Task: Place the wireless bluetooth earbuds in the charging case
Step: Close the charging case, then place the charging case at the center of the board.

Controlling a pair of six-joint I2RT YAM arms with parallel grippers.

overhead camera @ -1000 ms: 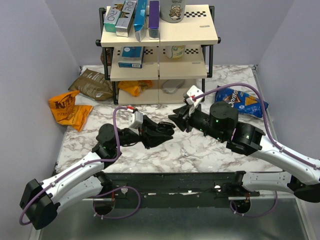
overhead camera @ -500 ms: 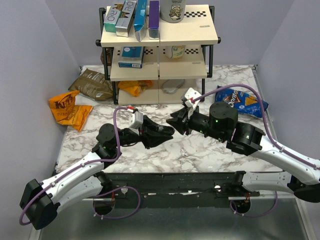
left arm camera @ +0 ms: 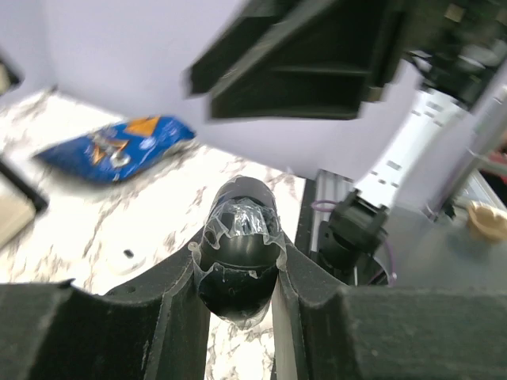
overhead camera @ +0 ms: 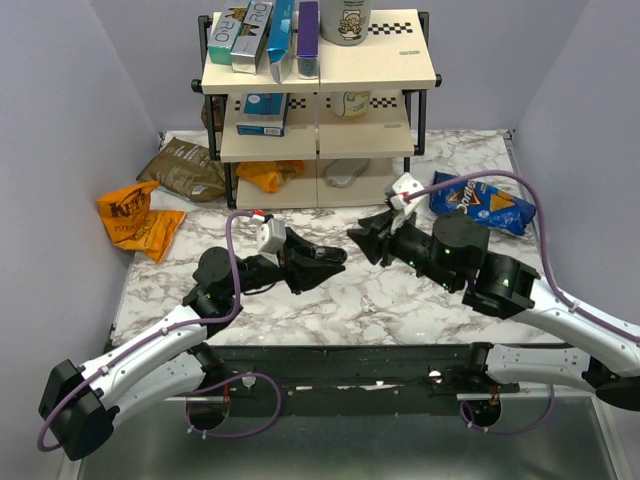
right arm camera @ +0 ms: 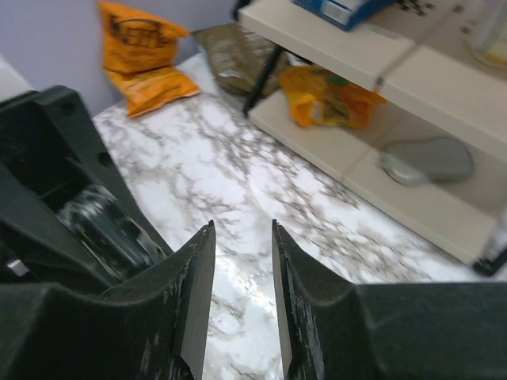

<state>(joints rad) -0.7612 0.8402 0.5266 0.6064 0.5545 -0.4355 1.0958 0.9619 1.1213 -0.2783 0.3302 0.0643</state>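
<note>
left gripper (overhead camera: 328,260): jaws pinching the charging case (left arm camera: 238,253) across its sides, mid-table over the marble table (overhead camera: 400,300) | right gripper (right arm camera: 242,233): just right of the case, facing it, jaws slightly parted, nothing between | blue chip bag (overhead camera: 482,203): far right

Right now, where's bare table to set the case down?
Bare marble: front edge between the left arm and right arm; back right behind the blue bag; a strip between the orange bag and the left fingers holding the case. Crowded: under the rack and around the brown bag.
</note>
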